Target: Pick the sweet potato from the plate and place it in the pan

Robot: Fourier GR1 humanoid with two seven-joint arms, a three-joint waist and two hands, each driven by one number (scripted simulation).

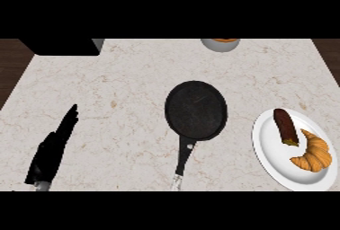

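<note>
A dark reddish-brown sweet potato (285, 127) lies on the white plate (272, 157) at the right, next to a golden croissant (314, 152). The black pan (196, 109) sits in the middle of the counter, its handle (182, 161) pointing toward the near edge. At the lower left, my left hand (53, 150) rests with fingers straight, well away from both pan and plate. My right hand is out of the picture.
A white bowl with something orange inside (221, 43) stands at the far edge, partly cut off. A dark block (63, 46) occupies the far left corner. Dark wooden flooring borders the marble counter on both sides.
</note>
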